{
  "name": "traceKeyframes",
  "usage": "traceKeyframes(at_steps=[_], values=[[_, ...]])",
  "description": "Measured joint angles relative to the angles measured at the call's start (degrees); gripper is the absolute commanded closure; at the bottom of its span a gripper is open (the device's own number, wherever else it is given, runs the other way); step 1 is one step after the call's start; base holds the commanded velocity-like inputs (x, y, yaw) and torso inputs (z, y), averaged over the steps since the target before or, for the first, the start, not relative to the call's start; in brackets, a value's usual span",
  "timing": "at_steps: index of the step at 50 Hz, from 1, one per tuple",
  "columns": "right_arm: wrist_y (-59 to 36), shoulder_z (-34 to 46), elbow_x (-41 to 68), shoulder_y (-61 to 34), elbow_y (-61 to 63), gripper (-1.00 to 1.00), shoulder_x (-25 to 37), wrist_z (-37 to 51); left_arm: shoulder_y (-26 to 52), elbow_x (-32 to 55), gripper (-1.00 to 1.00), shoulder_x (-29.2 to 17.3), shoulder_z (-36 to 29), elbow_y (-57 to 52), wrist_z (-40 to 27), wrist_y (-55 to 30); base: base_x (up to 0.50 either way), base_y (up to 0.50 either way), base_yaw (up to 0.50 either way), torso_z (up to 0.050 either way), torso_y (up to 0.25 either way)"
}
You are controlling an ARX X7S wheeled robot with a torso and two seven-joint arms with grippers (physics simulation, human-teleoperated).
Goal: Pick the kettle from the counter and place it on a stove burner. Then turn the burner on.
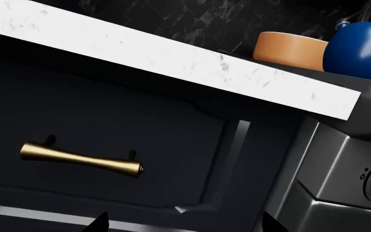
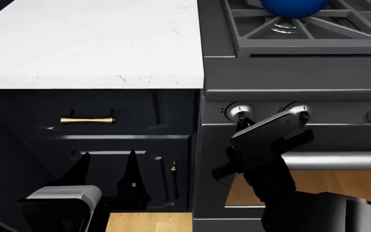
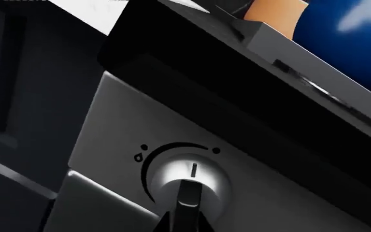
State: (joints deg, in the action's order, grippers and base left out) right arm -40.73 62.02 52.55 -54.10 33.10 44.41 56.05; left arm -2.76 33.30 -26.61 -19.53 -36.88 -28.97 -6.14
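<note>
Sitting on the stove grate (image 2: 301, 36) at the top edge of the head view, right of centre: kettle (image 2: 293, 6), only its blue underside showing, over a burner (image 2: 285, 27) with grey ring beneath the spokes. Seen again at the upper right of the left wrist view as a glossy blue body (image 1: 363, 50), touching or just beside an orange saucepan (image 1: 291, 49); which of the two cannot be told. White marble surface (image 2: 89, 43) filling the upper left of the head view, well apart from the kettle, over navy cabinets with a brass handle (image 2: 87, 120).

Below the grate, a row of knobs on the stove front. Right fingers (image 3: 184, 200) pressed up against one knob (image 3: 189, 180), dark tips close together at its lower face beside the pointer mark; whether actually clamped on it cannot be told. In the head view, right gripper (image 2: 242, 123) at the leftmost knob (image 2: 239, 111), arm rising from the lower right.

Left gripper (image 2: 108, 169) low at the lower left of the head view, before the cabinet door, fingers (image 2: 133, 174) spread apart and holding nothing.
</note>
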Motion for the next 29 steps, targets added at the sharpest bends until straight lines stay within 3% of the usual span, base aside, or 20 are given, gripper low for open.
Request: traceKeyframes(at_steps=[29], values=[[-9.09,4.38,-3.94,-5.55,1.01,1.00,0.03,-3.71,0.34,0.83,-1.00,0.00,0.15,0.59,0.00,0.60,0.00,0.00,0.00,-0.001,-0.007]])
